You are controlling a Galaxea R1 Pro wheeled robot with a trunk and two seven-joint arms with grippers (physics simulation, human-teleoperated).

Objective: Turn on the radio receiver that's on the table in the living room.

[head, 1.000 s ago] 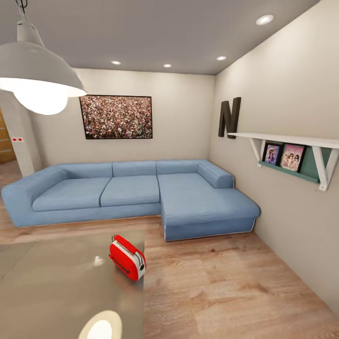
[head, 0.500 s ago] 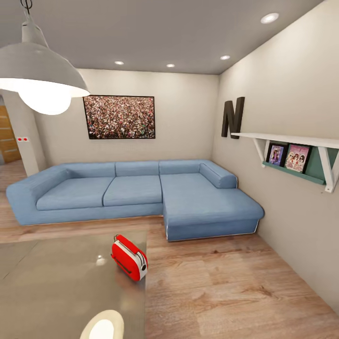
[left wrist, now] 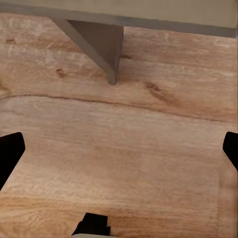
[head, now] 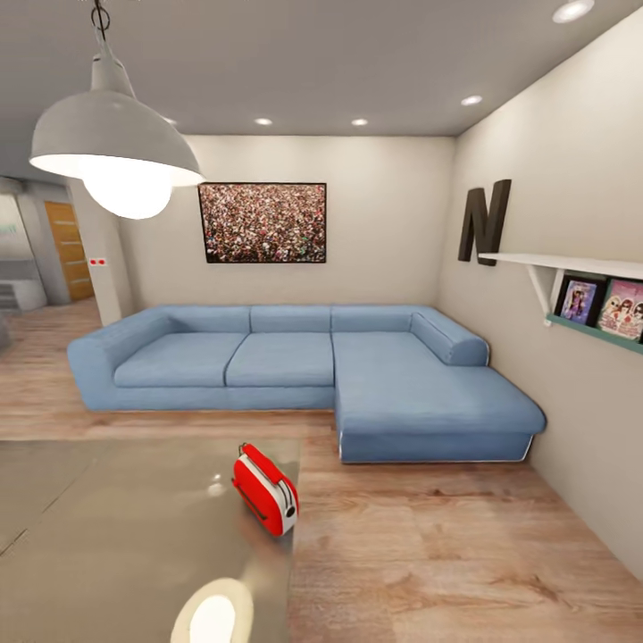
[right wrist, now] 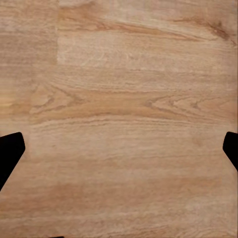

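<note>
The red radio receiver (head: pixel 265 489), with its white side panel facing me, stands near the right edge of the glossy grey-brown table (head: pixel 107 536) in the head view, at the lower left. In the left wrist view, my left gripper (left wrist: pixel 119 153) is open over the wood floor, its dark fingertips (left wrist: pixel 10 153) wide apart with nothing between them. My right gripper (right wrist: pixel 119 151) in the right wrist view is open too, above bare floorboards. Neither gripper is near the radio.
A blue sectional sofa (head: pixel 304 366) lines the far wall under a framed crowd picture (head: pixel 263 222). A white pendant lamp (head: pixel 116 147) hangs at upper left. A wall shelf (head: pixel 580 286) juts out on the right. A grey slanted leg (left wrist: pixel 99 42) stands on the floor.
The whole head picture has shifted right, so the camera has turned left; a doorway now shows at far left. The radio keeps its place on the table.
</note>
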